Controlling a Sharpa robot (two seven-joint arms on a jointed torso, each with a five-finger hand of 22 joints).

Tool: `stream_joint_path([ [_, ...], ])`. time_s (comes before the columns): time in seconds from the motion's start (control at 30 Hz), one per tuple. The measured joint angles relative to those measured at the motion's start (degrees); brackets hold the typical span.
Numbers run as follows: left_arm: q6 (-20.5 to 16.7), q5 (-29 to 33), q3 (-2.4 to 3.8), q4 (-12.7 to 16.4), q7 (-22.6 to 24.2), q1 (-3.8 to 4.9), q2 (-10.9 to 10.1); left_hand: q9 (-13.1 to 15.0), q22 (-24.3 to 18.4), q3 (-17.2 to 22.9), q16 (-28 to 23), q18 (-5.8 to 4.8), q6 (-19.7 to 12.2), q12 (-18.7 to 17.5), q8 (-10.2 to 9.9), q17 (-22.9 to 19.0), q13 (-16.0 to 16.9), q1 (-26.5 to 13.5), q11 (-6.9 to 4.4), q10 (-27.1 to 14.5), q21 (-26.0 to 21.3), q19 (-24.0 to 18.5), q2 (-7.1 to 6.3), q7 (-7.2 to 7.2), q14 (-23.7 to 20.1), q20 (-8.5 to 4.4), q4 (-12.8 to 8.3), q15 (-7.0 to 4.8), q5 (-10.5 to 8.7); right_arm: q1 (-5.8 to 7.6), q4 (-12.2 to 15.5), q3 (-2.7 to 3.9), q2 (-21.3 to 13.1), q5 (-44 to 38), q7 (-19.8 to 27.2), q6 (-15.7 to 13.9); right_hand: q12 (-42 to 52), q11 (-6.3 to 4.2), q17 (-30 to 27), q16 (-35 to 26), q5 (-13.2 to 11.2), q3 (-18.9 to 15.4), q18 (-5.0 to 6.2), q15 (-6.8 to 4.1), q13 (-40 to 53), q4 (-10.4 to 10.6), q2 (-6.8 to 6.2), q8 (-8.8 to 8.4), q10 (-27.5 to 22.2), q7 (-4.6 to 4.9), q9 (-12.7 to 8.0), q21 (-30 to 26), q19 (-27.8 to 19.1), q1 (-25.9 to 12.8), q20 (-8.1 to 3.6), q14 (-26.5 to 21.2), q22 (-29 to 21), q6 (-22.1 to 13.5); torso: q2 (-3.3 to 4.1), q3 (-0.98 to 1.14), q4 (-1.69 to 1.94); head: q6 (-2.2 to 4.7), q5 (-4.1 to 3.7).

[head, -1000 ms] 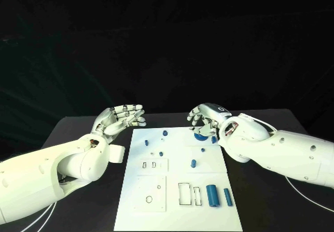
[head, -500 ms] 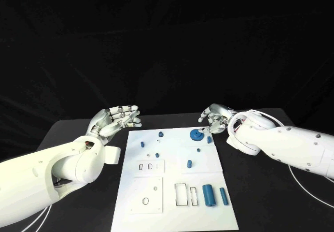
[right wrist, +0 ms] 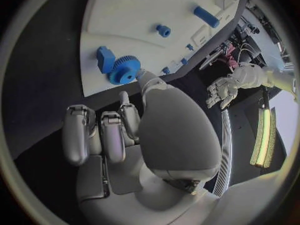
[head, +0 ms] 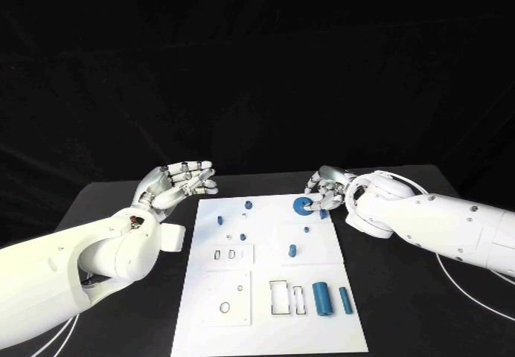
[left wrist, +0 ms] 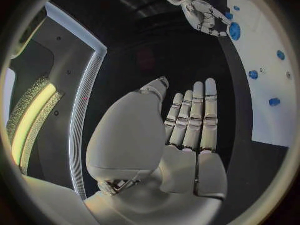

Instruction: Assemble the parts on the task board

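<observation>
Right hand [head: 327, 195] has drawn back slightly at the far right corner of the task board [head: 269, 297].
Its fingertips touch the blue gear [head: 304, 206] seated there; whether they clamp it is unclear. Left hand [head: 177, 184] hovers beside the board, fingers apart, holding nothing.

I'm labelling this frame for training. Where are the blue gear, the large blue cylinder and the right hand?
blue gear [head: 304, 205]: head view, on its toothed disc.
large blue cylinder [head: 321, 299]: head view, mid-length on its side.
right hand [head: 327, 192]: head view, middle of the hand, beside the gear.
</observation>
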Motion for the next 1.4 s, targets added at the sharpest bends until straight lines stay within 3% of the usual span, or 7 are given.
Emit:
stream_joint_path([
  [1.17,0.0,0.0,0.00,0.0,0.0,0.00,0.1,0.0,0.1,0.0,0.0,0.00,0.0,-0.3,0.0,0.1,0.0,0.0,0.00,0.0,0.0,-0.2,0.00,0.00,-0.2,-0.21,0.0,0.20,0.00,-0.85,-3.2,-0.36,3.4,-2.8,-1.3,0.3,1.2,-0.02,0.0,0.6,0.0,-0.2,0.01,0.20,0.0,0.2,1.25,0.66,0.8,-0.11,0.4,0.9,0.8,1.2,0.00,0.2,0.0,0.1,0.04,0.12,-0.08,-0.51,0.26],
  [1.3,0.0,0.0,0.00,0.0,0.0,0.00,0.1,0.0,0.1,0.0,0.0,0.00,0.0,-0.3,0.0,0.1,0.0,0.0,0.00,0.0,0.0,-0.2,0.00,0.00,-0.2,-0.21,0.0,0.20,0.00,-0.96,-3.2,-0.37,3.5,-3.2,-1.3,-0.1,2.8,-0.61,0.0,0.7,0.0,0.9,0.00,0.20,0.0,-0.1,1.95,2.47,2.3,-0.72,0.9,1.2,1.0,2.1,-0.20,0.2,0.0,3.0,0.04,0.11,-0.09,-0.57,0.29],
  [1.4,0.0,0.0,0.00,-0.1,0.0,0.00,0.1,0.0,0.1,0.0,0.0,0.01,0.0,-0.3,0.0,0.1,0.0,0.0,0.00,0.0,0.0,-0.2,0.00,0.00,-0.2,-0.21,0.0,0.20,0.00,-1.04,-2.9,-0.37,3.5,-3.9,-1.3,-0.5,3.4,-1.15,0.0,0.8,0.0,2.7,-0.90,-0.29,0.0,-0.9,1.56,3.99,2.9,-1.43,1.2,1.7,1.3,3.6,-0.53,0.0,0.0,5.0,0.03,0.09,-0.09,-0.64,0.35],
])
